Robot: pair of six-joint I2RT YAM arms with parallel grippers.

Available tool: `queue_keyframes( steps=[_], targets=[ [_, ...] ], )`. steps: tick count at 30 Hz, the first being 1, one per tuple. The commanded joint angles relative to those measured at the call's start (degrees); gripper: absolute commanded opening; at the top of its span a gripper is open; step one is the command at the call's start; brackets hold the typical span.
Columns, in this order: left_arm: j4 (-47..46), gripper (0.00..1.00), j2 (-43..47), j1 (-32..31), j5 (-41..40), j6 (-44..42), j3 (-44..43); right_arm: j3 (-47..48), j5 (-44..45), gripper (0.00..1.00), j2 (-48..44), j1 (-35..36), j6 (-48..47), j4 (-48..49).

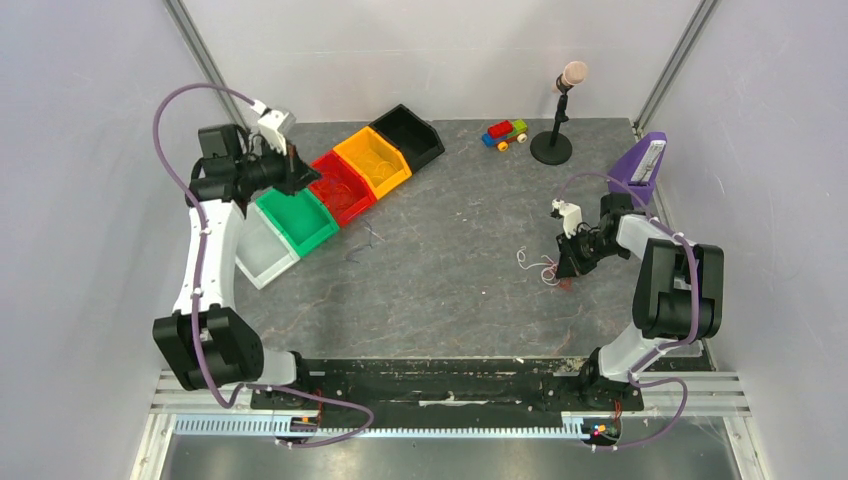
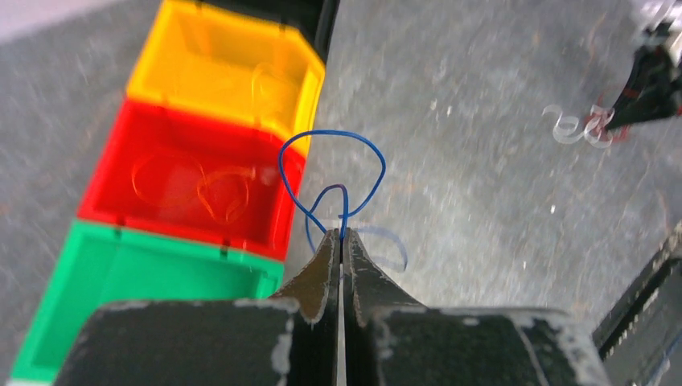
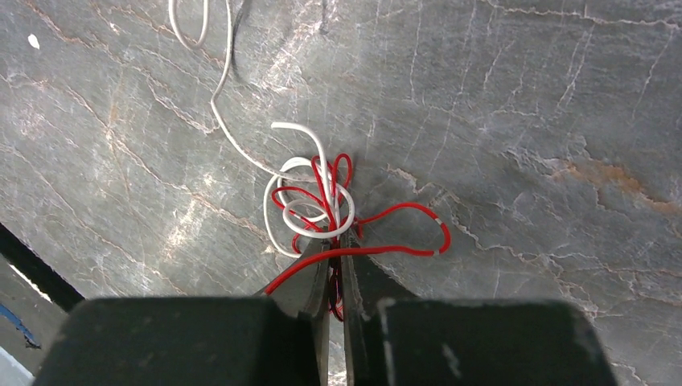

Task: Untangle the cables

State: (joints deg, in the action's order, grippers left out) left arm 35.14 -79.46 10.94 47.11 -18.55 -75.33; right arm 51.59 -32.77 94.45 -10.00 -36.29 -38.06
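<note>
Now, left pincer (image 2: pixel 342 238): fingers pressed together, pinching the blue wire; held up above the row of bins, by the green and red ones.
Blue wire (image 2: pixel 338 132): two loose loops, one large and one smaller, standing straight out past the pincer tips, long axis in line with the fingers; in the left wrist view it hangs over the red bin's corner and the bench beside it.
White bin (image 1: pixel 262 258): near end of the slanted row; contents cannot be told.
Green bin (image 1: pixel 312 238): next along, touching the red bin.
Red bin (image 2: pixel 177 229): holds thin orange wires (image 2: pixel 225 193) curled in loose rings on its floor.
Yellow bin (image 2: pixel 173 72): holds one faint pale loop (image 2: pixel 265 80), colour unclear.
Black bin (image 1: pixel 428 150): far end of the row; inside too dark to read.
Bench (image 1: pixel 450 220): grey, marbled.
Red-and-white tangle (image 3: pixel 318 197): small knot lying on the bench, well apart from the bins.
White tail (image 3: pixel 221 104): leads from the knot up and left in the right wrist view, ending in a curl.
Red loop (image 3: pixel 434 233): stretches flat to the right of the knot.
Right pincer (image 3: pixel 338 238): down at the bench, fingers nearly together, nipping red strands at the knot's edge.
</note>
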Motion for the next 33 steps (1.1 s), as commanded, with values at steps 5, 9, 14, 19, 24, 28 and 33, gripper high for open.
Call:
queue_keyframes(
  steps=[5, 9, 14, 19, 24, 28, 33],
  targets=[
    [-13.76, 0.02, -3.34, -8.43, -5.45, 17.85, -13.98, 2.01, -1.79, 0.03, 0.54, -0.2, 0.69, -0.04],
    [-19.56, 0.02, -8.24, -12.86, -11.41, 22.19, -20.05, 2.18, -2.24, 0.03, 0.74, -0.22, 1.22, -0.08],
    [-25.34, 0.02, -17.31, -15.91, -16.31, 23.75, -29.25, 2.63, -2.82, 0.03, 1.64, -0.17, 1.87, -0.16],
    [-32.11, 0.02, -27.25, -18.3, -21.07, 27.14, -37.42, 2.88, -2.65, 0.02, 2.43, -0.19, 1.87, -0.58],
    [-34.67, 0.02, -36.74, -20.15, -25.59, 25.58, -45.64, 3.73, -2.73, 0.02, 3.4, -0.18, 2.03, -1.46],
    [-37.5, 0.02, -42.24, -20.76, -30.11, 20.42, -47.89, 4.76, -2.9, 0.02, 4.24, -0.15, 2.05, -2.08],
    [-38.98, 0.02, -47.08, -21.14, -34.22, 13.87, -47.72, 5.4, -3.52, 0.01, 5.26, -0.2, 2.45, -2.45]
  ],
)
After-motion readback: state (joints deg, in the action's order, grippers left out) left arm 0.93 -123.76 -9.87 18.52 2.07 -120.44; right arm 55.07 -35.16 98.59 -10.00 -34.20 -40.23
